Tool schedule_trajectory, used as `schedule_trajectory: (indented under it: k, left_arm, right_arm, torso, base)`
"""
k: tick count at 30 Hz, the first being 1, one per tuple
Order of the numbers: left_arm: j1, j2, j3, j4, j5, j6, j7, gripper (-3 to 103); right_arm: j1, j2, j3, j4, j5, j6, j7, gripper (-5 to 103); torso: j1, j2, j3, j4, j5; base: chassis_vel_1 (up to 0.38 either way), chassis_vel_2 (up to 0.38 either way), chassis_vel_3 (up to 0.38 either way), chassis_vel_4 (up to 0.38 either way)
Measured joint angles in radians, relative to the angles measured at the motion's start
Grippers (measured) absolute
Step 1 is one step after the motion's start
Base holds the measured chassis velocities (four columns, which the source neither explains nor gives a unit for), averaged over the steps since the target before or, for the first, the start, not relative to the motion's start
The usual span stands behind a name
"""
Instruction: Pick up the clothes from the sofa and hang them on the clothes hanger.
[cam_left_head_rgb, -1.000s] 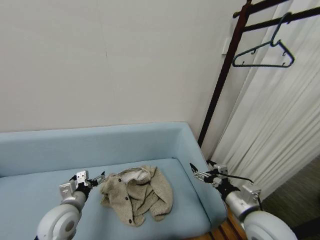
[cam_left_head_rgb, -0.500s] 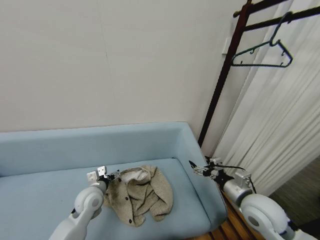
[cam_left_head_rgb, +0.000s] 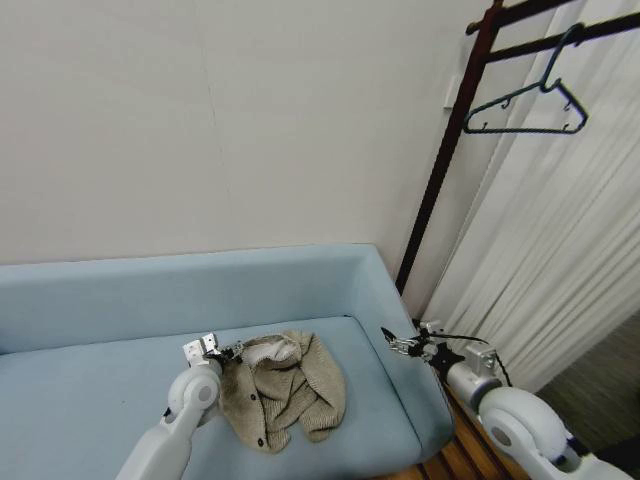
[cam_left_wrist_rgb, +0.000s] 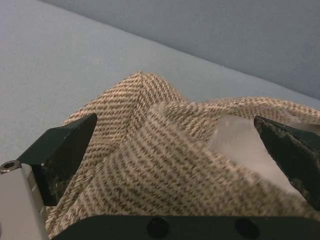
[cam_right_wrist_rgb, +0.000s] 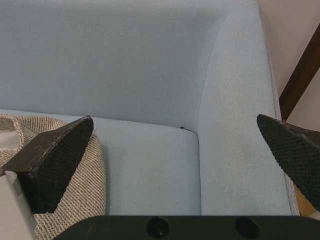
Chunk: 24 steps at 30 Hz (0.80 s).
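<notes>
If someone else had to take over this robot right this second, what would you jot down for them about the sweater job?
Left claw: open, at the collar edge of the beige cardigan, with fabric between its fingers but not gripped.
Right claw: open and empty, over the right end of the blue sofa, near the armrest.
The cardigan lies crumpled on the sofa seat. The hanger hangs bare on the rack.
Done: nothing picked up yet.
Left: close on the cardigan, lift it, hang it on the hanger.

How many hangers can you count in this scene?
1: the hanger hangs on the rack, upper right, beyond the end of the sofa. Others may be hidden past the frame's edge.
</notes>
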Motion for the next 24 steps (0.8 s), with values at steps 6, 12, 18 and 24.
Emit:
schedule_trajectory:
  k: [6,12,18,24]
  left_arm:
    - [0.029,0.003,-0.004,0.013,-0.001,-0.002,0.008,97]
    - [0.031,0.004,-0.005,0.024,0.008,-0.016,0.025,76]
    - [0.019,0.003,0.004,0.032,0.01,-0.021,0.029,54]
    - [0.018,-0.001,0.012,0.052,0.03,-0.024,0.041,32]
  right_arm:
    - [0.0,0.003,-0.011,-0.008,-0.011,0.001,0.002,100]
    - [-0.005,-0.006,-0.012,0.001,-0.011,0.001,0.011,100]
    - [-0.003,-0.012,-0.011,0.003,-0.006,0.001,0.02,100]
    - [-0.005,-0.008,-0.01,0.003,-0.006,0.001,0.022,100]
  torso:
    - [0.0,0.0,0.0,0.0,0.0]
    - [0.0,0.0,0.0,-0.0001,-0.0001]
    - [0.0,0.0,0.0,-0.0001,0.0]
    - [0.0,0.0,0.0,-0.0001,-0.0001]
  base:
    - [0.0,0.0,0.0,0.0]
    - [0.0,0.0,0.0,0.0]
    - [0.0,0.0,0.0,0.0]
    - [0.0,0.0,0.0,0.0]
